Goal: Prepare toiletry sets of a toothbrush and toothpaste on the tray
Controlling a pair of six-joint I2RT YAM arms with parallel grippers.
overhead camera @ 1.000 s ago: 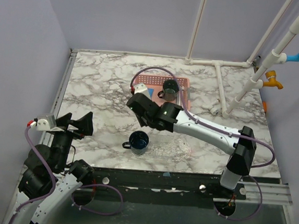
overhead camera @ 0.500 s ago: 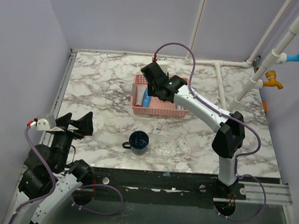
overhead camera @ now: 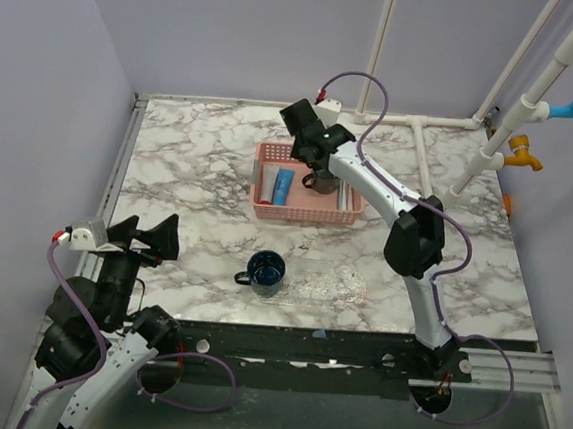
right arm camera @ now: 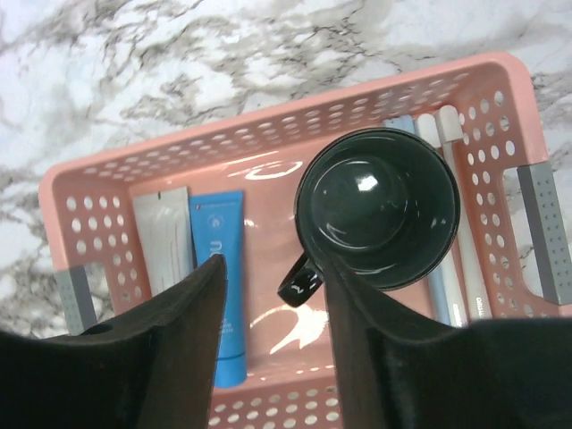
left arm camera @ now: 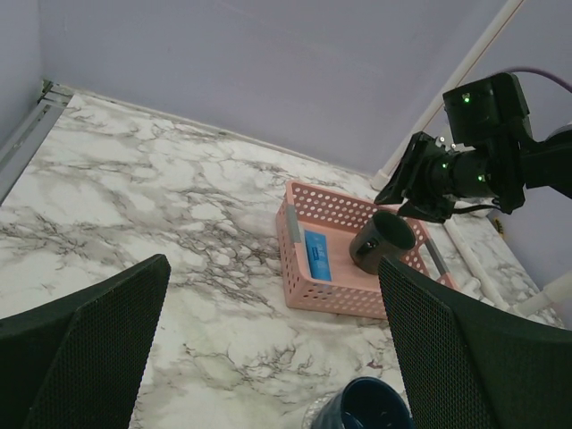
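Note:
My right gripper (overhead camera: 312, 157) hangs open over the pink basket (overhead camera: 267, 211) at the back of the table. In the right wrist view its two fingers (right arm camera: 161, 357) stand either side of the handle of the dark green mug (right arm camera: 377, 210), which stands upright in the basket. A blue tube (right arm camera: 222, 286) lies left of the mug. The light-blue toothbrush (right arm camera: 440, 295) lies right of it, partly hidden by the mug. The navy mug (overhead camera: 265, 270) stands on the left end of the clear tray (overhead camera: 339, 279) near the front. My left gripper (overhead camera: 149, 238) is open and empty at the front left.
A white tube (right arm camera: 165, 241) lies beside the blue tube, and a white toothbrush (right arm camera: 463, 223) beside the light-blue one. White pipes (overhead camera: 439, 188) run along the back and right of the table. Walls close in the left and back.
My right arm has swung from above the table's middle out to the back. Its gripper now hangs over the pink basket and the green mug. The left arm has not moved.

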